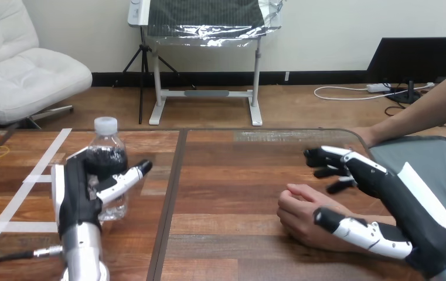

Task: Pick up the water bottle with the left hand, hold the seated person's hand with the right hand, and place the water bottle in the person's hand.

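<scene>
The clear, round plastic bottle (106,139) with a white cap stood on the brown wooden table (226,175), the black-and-white left hand (77,187) curled round it, while the right hand (384,187) spread its hard fingers apart just over the person's hand (299,213).

The left robot hand (77,190) has its fingers and thumb curled round the upright water bottle (108,141), which stands on the tabletop (226,175). At the right, the person's hand (299,213) rests on the tabletop between the spread fingers and thumb of the right robot hand (384,184), which are not closed on it.
</scene>
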Robot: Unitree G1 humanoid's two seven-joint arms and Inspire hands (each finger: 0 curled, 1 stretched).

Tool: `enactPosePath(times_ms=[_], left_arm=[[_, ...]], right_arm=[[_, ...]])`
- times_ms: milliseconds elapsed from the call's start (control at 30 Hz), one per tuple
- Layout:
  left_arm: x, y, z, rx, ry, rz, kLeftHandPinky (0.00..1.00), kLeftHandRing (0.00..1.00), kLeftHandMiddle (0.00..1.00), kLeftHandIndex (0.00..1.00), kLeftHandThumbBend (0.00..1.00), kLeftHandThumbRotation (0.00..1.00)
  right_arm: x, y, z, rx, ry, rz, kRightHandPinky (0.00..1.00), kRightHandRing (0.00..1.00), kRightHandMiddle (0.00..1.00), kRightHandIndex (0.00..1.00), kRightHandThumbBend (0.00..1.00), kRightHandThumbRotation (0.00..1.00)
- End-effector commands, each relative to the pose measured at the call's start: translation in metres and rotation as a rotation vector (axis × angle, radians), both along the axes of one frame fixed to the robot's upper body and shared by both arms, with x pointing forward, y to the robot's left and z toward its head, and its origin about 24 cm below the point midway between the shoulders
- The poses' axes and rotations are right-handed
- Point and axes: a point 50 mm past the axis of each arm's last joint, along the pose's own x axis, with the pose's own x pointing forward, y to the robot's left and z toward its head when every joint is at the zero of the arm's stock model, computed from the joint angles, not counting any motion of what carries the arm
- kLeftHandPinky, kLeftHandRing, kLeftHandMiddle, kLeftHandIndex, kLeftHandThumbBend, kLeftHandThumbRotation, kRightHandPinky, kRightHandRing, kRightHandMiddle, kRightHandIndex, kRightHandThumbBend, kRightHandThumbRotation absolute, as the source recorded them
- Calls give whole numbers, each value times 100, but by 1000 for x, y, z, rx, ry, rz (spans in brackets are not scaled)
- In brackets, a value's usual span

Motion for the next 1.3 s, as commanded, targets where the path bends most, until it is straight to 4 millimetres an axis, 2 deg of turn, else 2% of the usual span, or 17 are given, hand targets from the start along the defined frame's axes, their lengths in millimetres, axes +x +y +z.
enactPosePath(times_ms=[0, 400, 833, 1267], left_arm=[[9, -40, 137, 85, -640, -222, 26, 32, 39, 40, 65, 0], [-3, -44, 149, 80, -681, -259, 25, 31, 37, 39, 66, 0], [-12, -46, 157, 68, -705, -278, 24, 30, 37, 39, 66, 0], [-18, -46, 162, 58, -735, -298, 24, 30, 37, 39, 65, 0]], right_arm=[[48, -29, 43, -215, -123, -80, 64, 78, 83, 83, 86, 63], [59, -41, 46, -376, -78, -103, 65, 82, 86, 85, 96, 57], [69, -55, 48, -514, -52, -93, 64, 82, 85, 86, 100, 52], [76, -67, 49, -619, -18, -107, 78, 85, 86, 86, 100, 48]])
